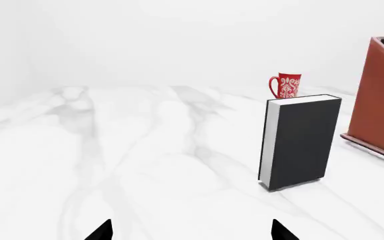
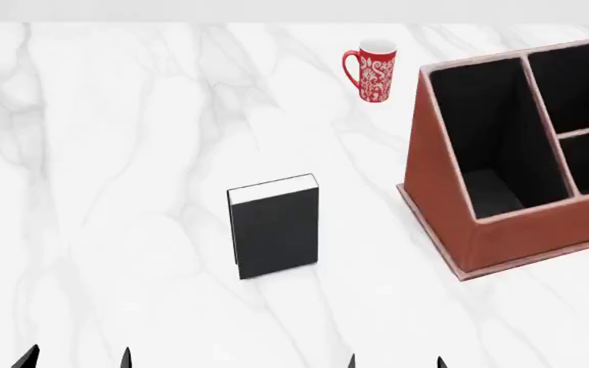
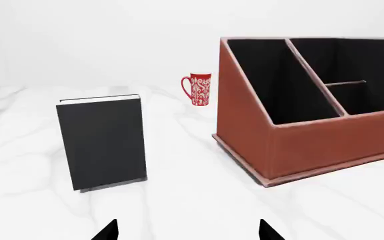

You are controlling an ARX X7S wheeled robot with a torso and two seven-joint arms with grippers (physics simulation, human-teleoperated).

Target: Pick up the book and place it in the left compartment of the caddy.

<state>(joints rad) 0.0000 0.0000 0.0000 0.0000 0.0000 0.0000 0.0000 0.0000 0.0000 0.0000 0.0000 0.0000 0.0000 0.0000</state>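
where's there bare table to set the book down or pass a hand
Widest bare marble table lies left of the book. Another open strip runs between the book and the grippers. The gap between the book and the caddy is narrower; the red mug borders it behind.

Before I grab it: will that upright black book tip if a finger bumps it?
Probably: the book stands upright on a narrow edge, unsupported, so a nudge may topple it. Its hardcover looks stiff, unlikely to flop. The smooth cover might slip.

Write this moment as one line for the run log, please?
stage: pre-grasp | book: upright on table, untouched | caddy: left compartment empty | left gripper: open | right gripper: open
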